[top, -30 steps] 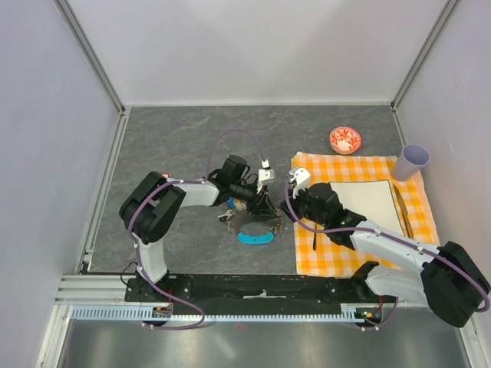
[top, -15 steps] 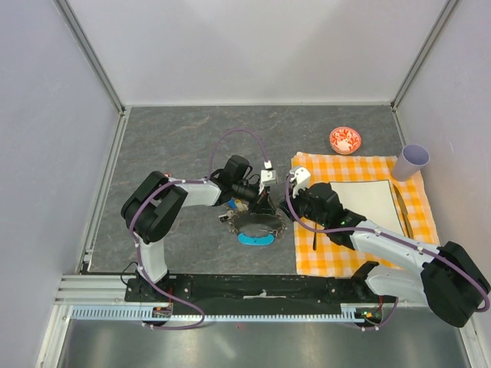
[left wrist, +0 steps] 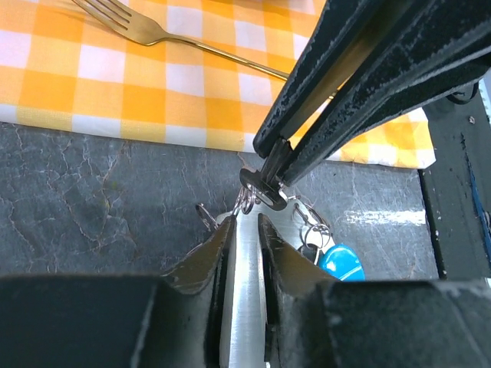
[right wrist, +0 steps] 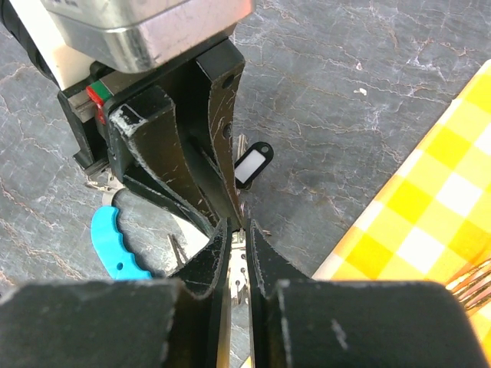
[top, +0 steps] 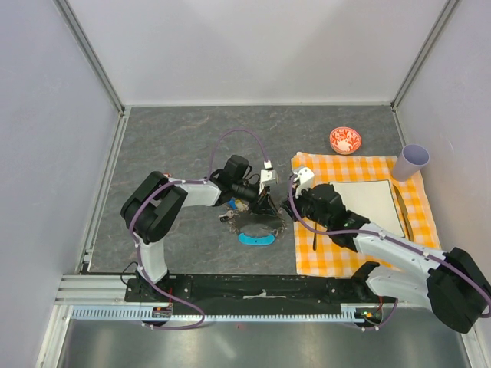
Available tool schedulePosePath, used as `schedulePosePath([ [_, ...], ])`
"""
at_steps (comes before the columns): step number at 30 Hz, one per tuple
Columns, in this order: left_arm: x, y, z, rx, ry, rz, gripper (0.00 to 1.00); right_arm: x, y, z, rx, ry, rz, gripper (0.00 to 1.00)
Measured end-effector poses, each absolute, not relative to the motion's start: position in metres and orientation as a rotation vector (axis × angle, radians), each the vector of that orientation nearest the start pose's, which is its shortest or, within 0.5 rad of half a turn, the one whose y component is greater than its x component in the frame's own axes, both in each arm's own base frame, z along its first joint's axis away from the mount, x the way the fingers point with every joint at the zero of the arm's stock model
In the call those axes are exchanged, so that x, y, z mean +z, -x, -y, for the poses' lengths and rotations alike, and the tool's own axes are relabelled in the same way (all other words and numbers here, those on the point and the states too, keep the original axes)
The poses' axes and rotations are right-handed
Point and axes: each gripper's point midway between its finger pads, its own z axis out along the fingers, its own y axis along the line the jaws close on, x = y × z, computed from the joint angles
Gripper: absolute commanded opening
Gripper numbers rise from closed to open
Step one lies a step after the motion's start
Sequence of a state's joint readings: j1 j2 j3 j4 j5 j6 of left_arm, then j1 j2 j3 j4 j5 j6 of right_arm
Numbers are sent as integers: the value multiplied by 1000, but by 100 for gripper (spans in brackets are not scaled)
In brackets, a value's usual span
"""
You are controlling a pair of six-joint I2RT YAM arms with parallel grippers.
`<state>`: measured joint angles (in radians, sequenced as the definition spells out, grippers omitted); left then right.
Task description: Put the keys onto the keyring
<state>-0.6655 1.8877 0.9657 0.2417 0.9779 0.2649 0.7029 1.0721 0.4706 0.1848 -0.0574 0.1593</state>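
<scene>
Keyring (left wrist: 263, 192) clamped in your right gripper (left wrist: 270, 162), left gripper (left wrist: 244, 224) meeting it tip-to-tip, pinched on a silver key (left wrist: 242, 307), cyan strap (right wrist: 115, 245) below.

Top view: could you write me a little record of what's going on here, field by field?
left gripper: closed on a silver key, apparently
right gripper: pinching a metal ring of the keyring
meeting place: over grey table, beside checkered cloth
cyan strap: on table by the grippers
tagged key: black-and-white tag, lying on table
</scene>
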Motion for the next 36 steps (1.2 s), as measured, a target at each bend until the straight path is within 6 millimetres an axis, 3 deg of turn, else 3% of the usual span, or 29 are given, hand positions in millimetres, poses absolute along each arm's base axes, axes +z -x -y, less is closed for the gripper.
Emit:
schedulePosePath([
  [10,57,-240,365,-1305,-1434,-1662,31,116,-251,-232,609,559,-1942,0],
  [14,46,-241,366,-1307,-1434,-1679,31,108,-254,-231,602,532,-1957,0],
  [21,30,-240,365,-1318,-1435,-1718,30,84,-252,-213,538,434,-2022,0],
  [36,25,-247,370,-1243,-1432,-1767,31,72,-253,-191,447,308,-2068,0],
])
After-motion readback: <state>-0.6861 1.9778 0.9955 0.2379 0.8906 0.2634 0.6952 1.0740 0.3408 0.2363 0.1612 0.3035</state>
